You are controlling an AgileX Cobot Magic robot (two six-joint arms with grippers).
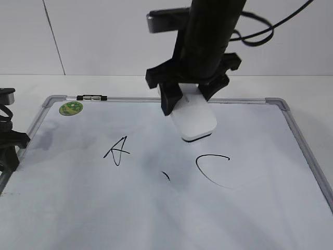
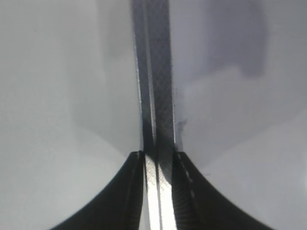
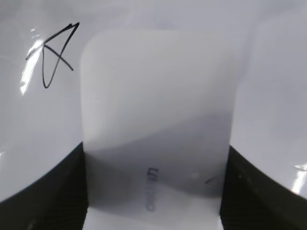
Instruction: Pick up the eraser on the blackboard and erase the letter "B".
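Note:
My right gripper (image 1: 188,96) is shut on the white eraser (image 1: 193,117). It holds the eraser tilted over the blackboard (image 1: 78,198), above the gap between the letters "A" (image 1: 117,150) and "C" (image 1: 213,169). In that gap only a short black stroke (image 1: 165,176) shows, and no whole "B" is visible. In the right wrist view the eraser (image 3: 153,96) fills the space between the jaws (image 3: 153,191), with the "A" (image 3: 53,55) at upper left. My left gripper (image 1: 8,148) is at the board's left edge. In the left wrist view its jaws (image 2: 158,163) close on the metal frame (image 2: 156,72).
A round green sticker (image 1: 71,108) and a small black-and-clear clip (image 1: 91,97) sit at the board's far left corner. The board's frame runs along the right edge (image 1: 307,151). A white wall stands behind the table.

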